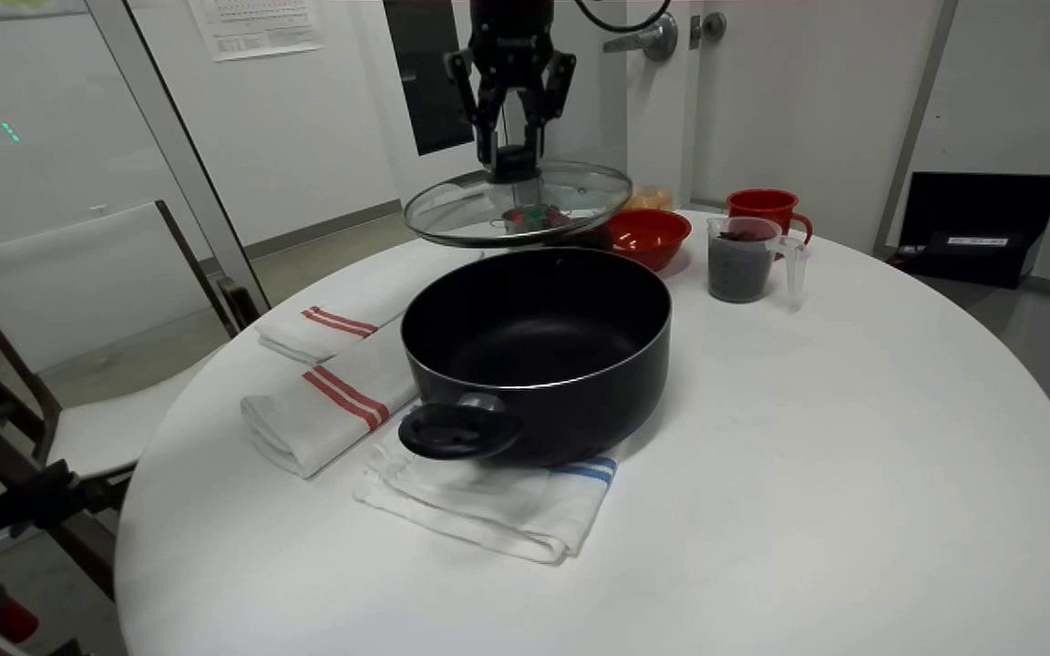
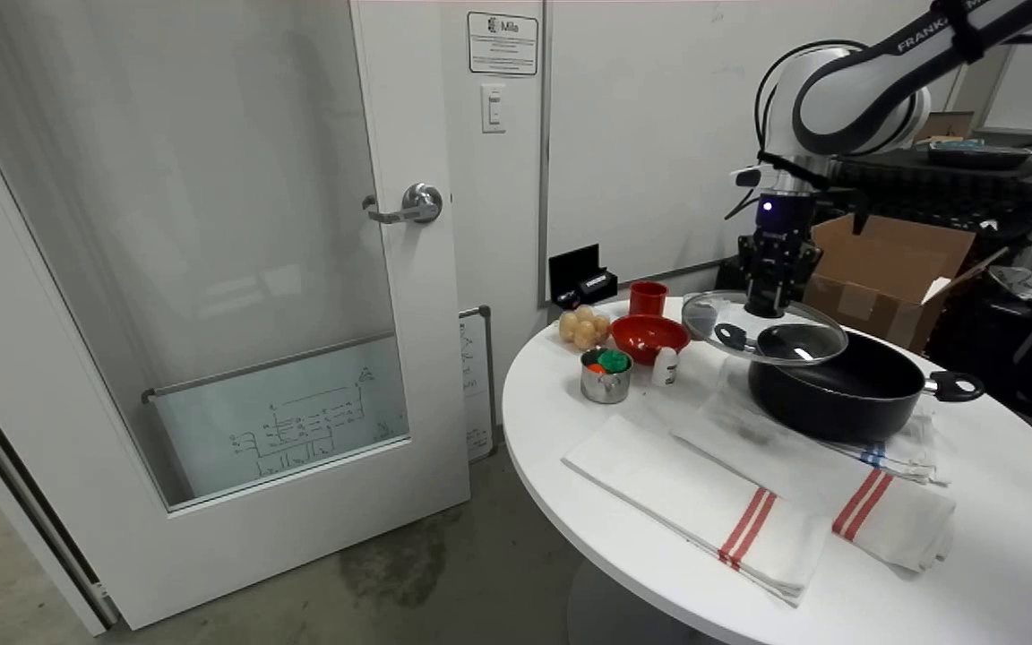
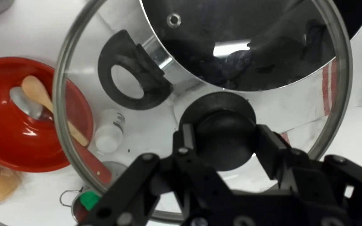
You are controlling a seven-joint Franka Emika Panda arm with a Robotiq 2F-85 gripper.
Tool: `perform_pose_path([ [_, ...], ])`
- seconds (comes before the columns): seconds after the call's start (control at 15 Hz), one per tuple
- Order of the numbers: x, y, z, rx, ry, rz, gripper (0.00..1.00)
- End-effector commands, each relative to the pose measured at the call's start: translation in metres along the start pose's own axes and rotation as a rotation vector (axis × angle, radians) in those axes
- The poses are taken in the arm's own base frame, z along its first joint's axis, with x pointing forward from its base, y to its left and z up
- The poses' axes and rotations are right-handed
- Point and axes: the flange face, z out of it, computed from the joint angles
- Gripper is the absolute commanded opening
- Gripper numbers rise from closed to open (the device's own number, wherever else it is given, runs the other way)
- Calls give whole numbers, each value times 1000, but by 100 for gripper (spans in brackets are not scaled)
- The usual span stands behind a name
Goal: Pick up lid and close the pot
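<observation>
The round glass lid [image 1: 452, 214] hangs in the air, slightly tilted, and shows in both exterior views [image 2: 704, 327]. My gripper [image 1: 513, 157] is shut on its black centre knob, one finger on each side in the wrist view [image 3: 223, 138]. The large black pot [image 1: 561, 410] stands open and empty on a folded towel. The lid is above the pot's rim level and off to one side, overlapping only part of the pot [image 2: 829, 403]. In the wrist view, one pot handle [image 3: 105, 67] and part of the pot [image 3: 231, 69] show through the glass.
A red bowl [image 2: 650, 336] with utensils, a white bottle [image 2: 665, 367] and a small metal cup [image 2: 606, 383] stand near the lid. A measuring cup [image 1: 736, 264] and a red mug [image 1: 762, 202] stand farther back. Folded towels [image 1: 334, 410] lie beside the pot.
</observation>
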Motion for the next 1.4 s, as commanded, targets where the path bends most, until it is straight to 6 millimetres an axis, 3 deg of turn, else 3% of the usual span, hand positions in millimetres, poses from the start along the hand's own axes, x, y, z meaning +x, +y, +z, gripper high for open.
perform_pose_path([
  [0.0, -27, 0, -14, 7, 41, 107, 25],
  [0.67, -89, -12, -2, 19, 55, 278, 25],
  [1.33, -113, -37, 15, -14, 36, 378, 25],
])
